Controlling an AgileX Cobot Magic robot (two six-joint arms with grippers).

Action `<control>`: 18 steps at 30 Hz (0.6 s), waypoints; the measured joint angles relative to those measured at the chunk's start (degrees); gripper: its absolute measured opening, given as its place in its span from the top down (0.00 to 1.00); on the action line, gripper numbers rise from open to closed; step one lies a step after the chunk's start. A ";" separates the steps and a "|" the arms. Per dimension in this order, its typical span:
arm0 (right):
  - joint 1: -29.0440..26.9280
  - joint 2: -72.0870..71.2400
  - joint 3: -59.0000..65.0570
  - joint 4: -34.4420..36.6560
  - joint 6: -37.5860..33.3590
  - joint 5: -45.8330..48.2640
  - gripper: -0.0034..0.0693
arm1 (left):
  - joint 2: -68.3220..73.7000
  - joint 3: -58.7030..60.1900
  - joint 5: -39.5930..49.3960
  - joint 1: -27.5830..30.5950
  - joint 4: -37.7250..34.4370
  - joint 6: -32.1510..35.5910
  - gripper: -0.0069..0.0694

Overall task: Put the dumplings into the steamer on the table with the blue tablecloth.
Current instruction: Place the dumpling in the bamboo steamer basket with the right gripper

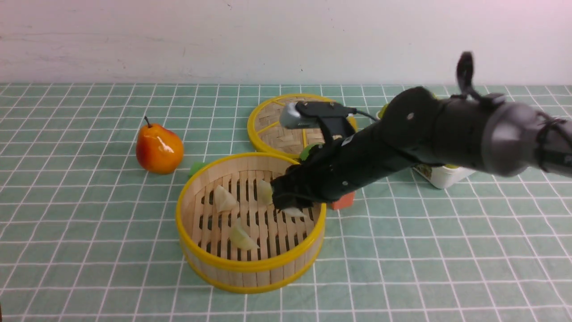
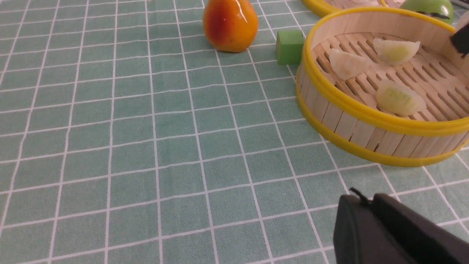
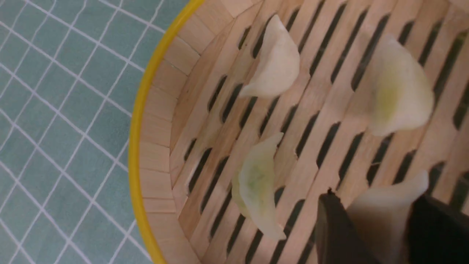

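Note:
The steamer point(image 1: 250, 266) stands on the blue tablecloth point(image 1: 89, 223) of the table. Three dumplings lie on its slatted floor point(image 1: 225, 198) point(image 1: 242, 237) point(image 1: 265, 191). My right gripper point(image 1: 292, 208) reaches in over the steamer's right side, shut on a fourth dumpling point(image 3: 388, 198). In the right wrist view that pale dumpling sits between both dark fingers point(image 3: 331, 227) just above the slats. The other three lie nearby point(image 3: 274, 64) point(image 3: 397, 90) point(image 3: 256, 187). My left gripper point(image 2: 366, 200) hangs shut and holding nothing over bare cloth, well away from the steamer.
A pear point(image 1: 159, 149) stands left of the steamer, with a green block point(image 2: 290, 47) between them. A flat woven disc point(image 1: 277, 129) lies behind the steamer. An orange block point(image 1: 343, 202) sits by its right wall. A white container point(image 1: 442, 175) shows under the right arm.

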 joint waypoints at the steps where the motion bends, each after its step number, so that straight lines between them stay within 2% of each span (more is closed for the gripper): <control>1: 0.33 1.04 0.00 0.38 -0.17 -1.01 0.62 | 0.00 0.00 0.00 0.00 0.00 0.00 0.85; 5: 0.56 4.15 0.00 0.77 -0.53 -2.36 0.59 | 0.00 0.00 0.00 0.00 0.00 0.00 0.84; 13: 0.29 2.85 -0.05 2.66 -0.60 -2.86 0.35 | 0.00 0.00 -0.16 0.00 0.00 0.00 0.84; 16: -0.92 -1.76 0.23 1.84 -0.60 -0.32 0.34 | 0.00 0.00 -0.16 0.00 0.00 0.00 0.84; 18: -2.85 -8.98 0.23 0.00 -0.60 2.07 0.38 | 0.00 0.00 -0.16 0.00 0.00 0.00 0.83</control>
